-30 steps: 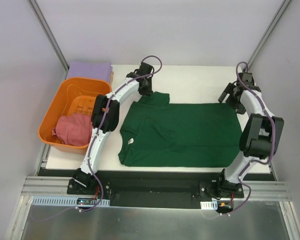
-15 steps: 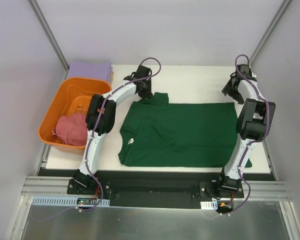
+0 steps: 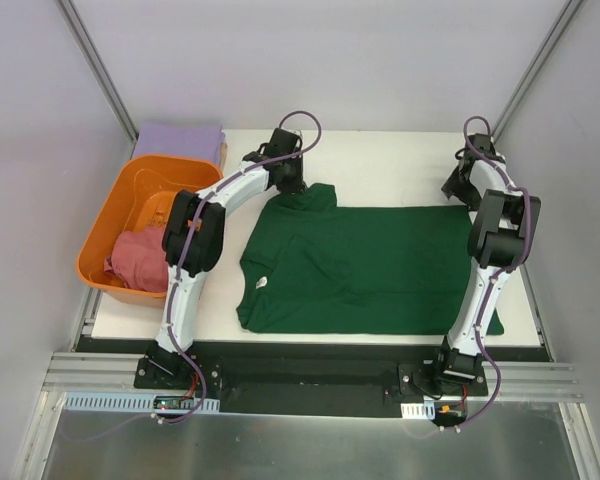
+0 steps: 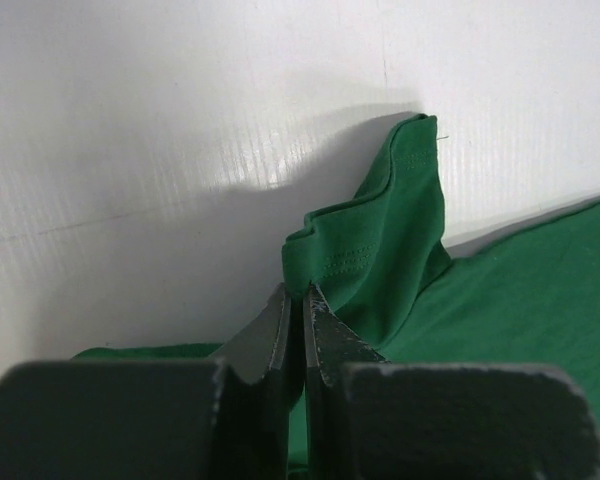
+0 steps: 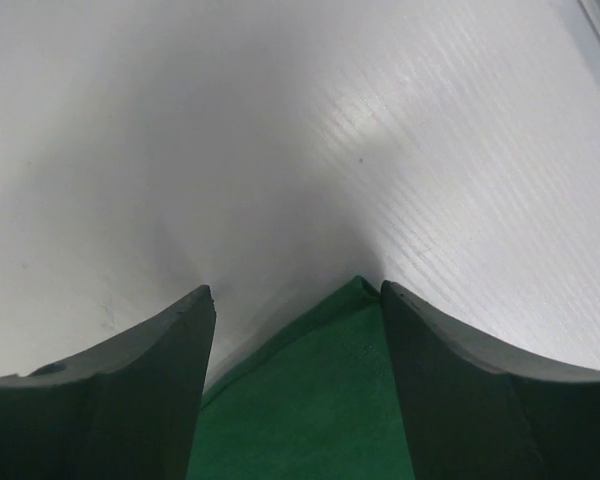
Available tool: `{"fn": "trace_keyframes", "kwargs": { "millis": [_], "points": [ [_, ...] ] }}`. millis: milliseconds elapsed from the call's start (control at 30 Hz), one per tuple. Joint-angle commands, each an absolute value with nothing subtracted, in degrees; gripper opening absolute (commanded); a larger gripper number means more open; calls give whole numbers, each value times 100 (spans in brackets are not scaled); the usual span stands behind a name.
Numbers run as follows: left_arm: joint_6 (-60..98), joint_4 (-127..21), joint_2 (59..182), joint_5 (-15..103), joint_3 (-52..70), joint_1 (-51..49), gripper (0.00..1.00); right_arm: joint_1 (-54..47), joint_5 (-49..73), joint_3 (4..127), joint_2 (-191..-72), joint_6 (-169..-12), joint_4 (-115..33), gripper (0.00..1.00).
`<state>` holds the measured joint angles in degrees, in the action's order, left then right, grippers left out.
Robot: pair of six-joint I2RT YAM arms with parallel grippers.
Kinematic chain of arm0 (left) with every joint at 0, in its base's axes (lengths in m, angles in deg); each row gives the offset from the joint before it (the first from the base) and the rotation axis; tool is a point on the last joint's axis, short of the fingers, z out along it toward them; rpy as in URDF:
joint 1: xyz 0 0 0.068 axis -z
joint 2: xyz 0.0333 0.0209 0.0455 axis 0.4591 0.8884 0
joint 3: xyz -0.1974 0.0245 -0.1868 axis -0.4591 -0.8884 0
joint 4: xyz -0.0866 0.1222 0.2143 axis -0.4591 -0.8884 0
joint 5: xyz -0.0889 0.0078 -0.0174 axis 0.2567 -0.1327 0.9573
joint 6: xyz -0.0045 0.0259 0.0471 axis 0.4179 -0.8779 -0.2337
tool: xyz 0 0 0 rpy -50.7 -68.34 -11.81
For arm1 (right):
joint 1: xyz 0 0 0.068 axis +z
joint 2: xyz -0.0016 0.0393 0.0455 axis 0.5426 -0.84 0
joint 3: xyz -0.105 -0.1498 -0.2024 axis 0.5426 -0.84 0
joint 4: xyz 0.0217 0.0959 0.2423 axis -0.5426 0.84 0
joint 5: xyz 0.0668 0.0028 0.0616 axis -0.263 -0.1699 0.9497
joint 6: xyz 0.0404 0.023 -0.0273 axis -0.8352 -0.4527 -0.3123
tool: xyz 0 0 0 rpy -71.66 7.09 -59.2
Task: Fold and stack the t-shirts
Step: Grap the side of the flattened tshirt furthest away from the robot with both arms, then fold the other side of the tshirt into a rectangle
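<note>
The dark green t-shirt (image 3: pixel 365 265) lies spread flat across the middle of the white table, neck to the left. My left gripper (image 3: pixel 292 181) is shut on its far-left sleeve (image 4: pixel 380 240), which stands bunched up beyond the fingertips. My right gripper (image 3: pixel 467 190) is open over the shirt's far-right corner (image 5: pixel 355 300), which lies between its two fingers (image 5: pixel 170 340). The pinkish-red t-shirt (image 3: pixel 145 258) lies crumpled in the orange basket (image 3: pixel 120 205). The lavender t-shirt (image 3: pixel 178 140) lies folded at the far left, behind the basket.
The orange basket stands at the table's left edge. The table's near edge (image 3: pixel 310 342) runs just in front of the green shirt. Grey walls and slanted metal posts (image 3: pixel 95 65) close in the space on both sides.
My right arm has swung toward the far right corner of the green shirt and stretched out. My left gripper has shifted slightly back at the sleeve.
</note>
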<state>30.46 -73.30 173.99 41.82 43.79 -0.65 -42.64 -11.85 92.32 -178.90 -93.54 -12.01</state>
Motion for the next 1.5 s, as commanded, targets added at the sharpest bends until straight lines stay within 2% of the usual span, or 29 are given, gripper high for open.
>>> {"fn": "trace_keyframes", "kwargs": {
  "millis": [0,67,200,367,567,700,867,1267,1467],
  "points": [
    [3189,-7211,16817,4314,4165,-17,0,-4297,-1357,9468,-17952,-9296,-1035,67],
    [3180,-7184,16737,4314,4077,-8,0,-4305,-1392,9450,-17961,-9279,-1035,65],
    [3162,-7158,16588,4270,3962,27,0,-4297,-1445,9389,-17882,-9244,-965,52],
    [3127,-7149,16482,4261,3910,79,0,-4297,-1594,9134,-17645,-9244,-964,44],
    [3127,-7141,16245,4297,3690,141,0,-4288,-1463,9072,-17513,-9112,-947,13],
    [3101,-7097,15982,4332,3453,185,0,-4244,-1375,8941,-17294,-8867,-938,1],
    [3031,-6807,15472,4261,2830,334,0,-4121,-1603,8388,-16627,-8690,-956,1],
    [3021,-6288,13855,4007,747,774,0,-4130,-1524,6182,-14605,-8681,-1333,1],
    [3250,-6051,12968,3971,-264,923,0,-4139,-1480,5680,-13937,-8778,-1237,1]
  ]
}}
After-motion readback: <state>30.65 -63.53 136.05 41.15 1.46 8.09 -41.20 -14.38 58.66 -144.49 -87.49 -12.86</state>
